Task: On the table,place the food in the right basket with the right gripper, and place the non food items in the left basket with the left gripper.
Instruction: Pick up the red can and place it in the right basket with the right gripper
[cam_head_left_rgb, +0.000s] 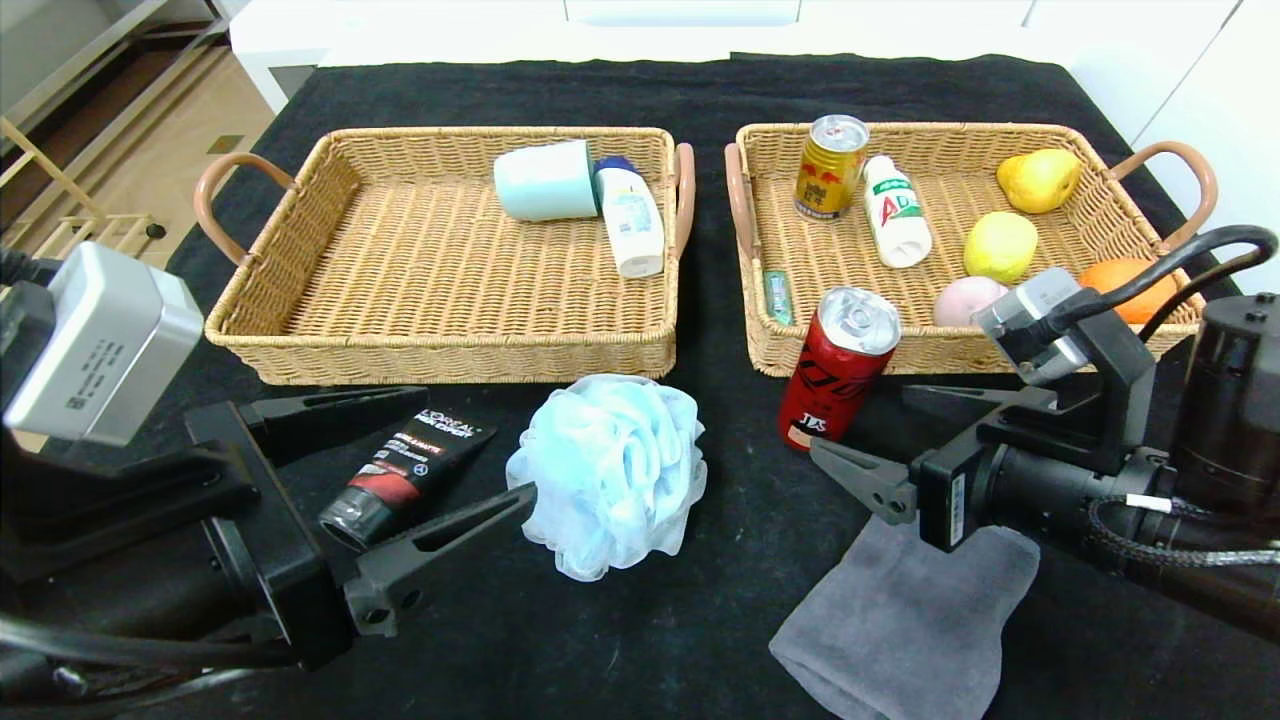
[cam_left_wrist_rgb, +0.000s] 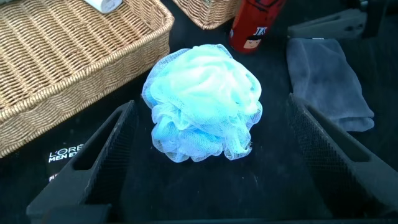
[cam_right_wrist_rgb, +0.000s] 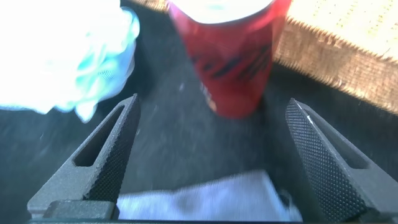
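Only the head view shows the baskets' contents: left basket holds cup and bottle; right basket holds a can and fruit. Left gripper open before loofah at centre; right gripper open at the red can, lower right.

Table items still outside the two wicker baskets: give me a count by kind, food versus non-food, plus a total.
Food: 1, the red drink can standing in front of the right wicker basket.
Non-food: 3, the black L'Oreal tube, the pale blue mesh bath sponge, and the folded grey cloth.
Total: 4.
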